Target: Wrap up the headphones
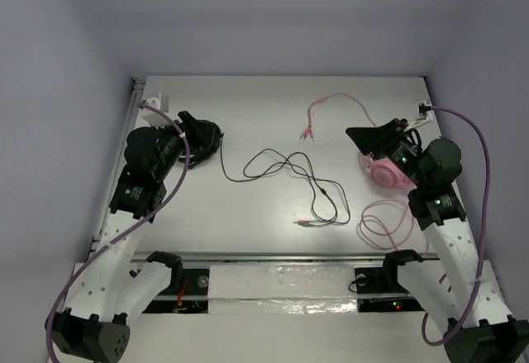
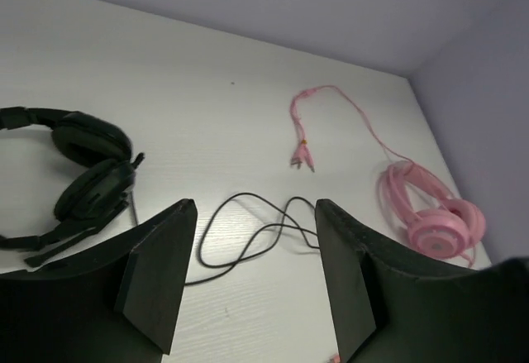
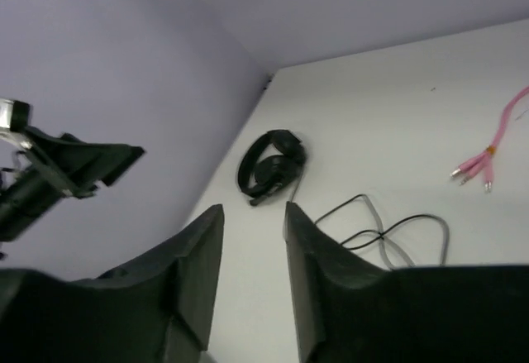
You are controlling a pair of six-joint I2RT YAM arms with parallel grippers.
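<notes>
While the black padded over-ear headphones [image 2: 87, 177] lie on the left side of the white table [image 1: 273, 107], thin black cable [image 2: 240, 196] strewn across the middle, the left gripper [image 2: 254, 207] gapes wide and empty, the right gripper [image 3: 253, 210] narrowly parted, also empty.

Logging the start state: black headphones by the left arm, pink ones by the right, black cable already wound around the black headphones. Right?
Not quite. The black cable is not wound: it trails in loose loops across the middle of the table, as the top external view shows. The black headphones do lie by the left arm, the pink headphones by the right.
</notes>
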